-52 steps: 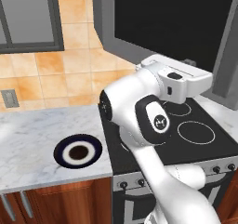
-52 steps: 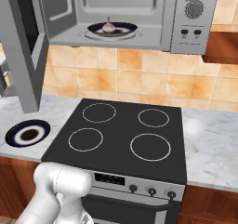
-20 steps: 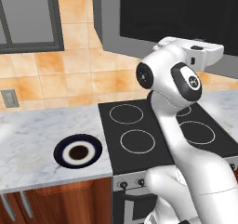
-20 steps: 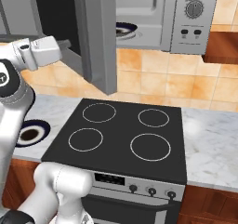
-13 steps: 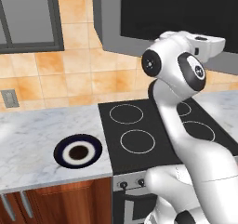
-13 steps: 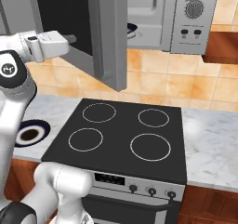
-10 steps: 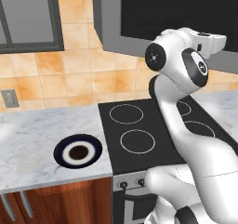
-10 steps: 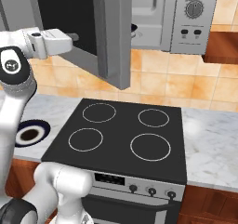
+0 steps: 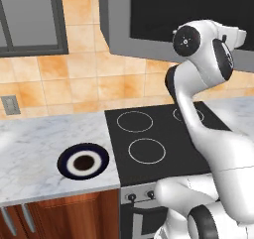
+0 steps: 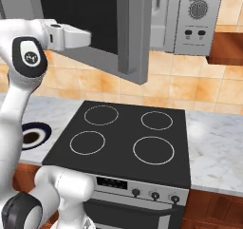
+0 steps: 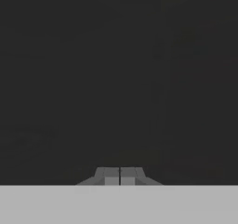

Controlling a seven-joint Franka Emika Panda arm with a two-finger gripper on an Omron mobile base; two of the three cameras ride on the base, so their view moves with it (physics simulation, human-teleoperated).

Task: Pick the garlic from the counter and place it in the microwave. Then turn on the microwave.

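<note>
The microwave [image 10: 190, 19] door [image 10: 135, 31] has swung from wide open to nearly half shut, pushed by the arm, whose hand [image 11: 120, 176] has its fingers pressed together and empty against the dark glass. The garlic sits inside the oven, now hidden behind the door. Judging by this, the placing is done; closing fully and pressing start remain.

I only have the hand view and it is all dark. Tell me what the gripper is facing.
Observer: The gripper, fingers together, points at the dark glass of the microwave door.
Operator: Report how far the door has swung.
Observer: It is partly closed; from the right base view a strip of the microwave interior shows past its edge.
Operator: Check the counter for the garlic.
Observer: The counter holds a blue plate; I see no garlic there.
</note>
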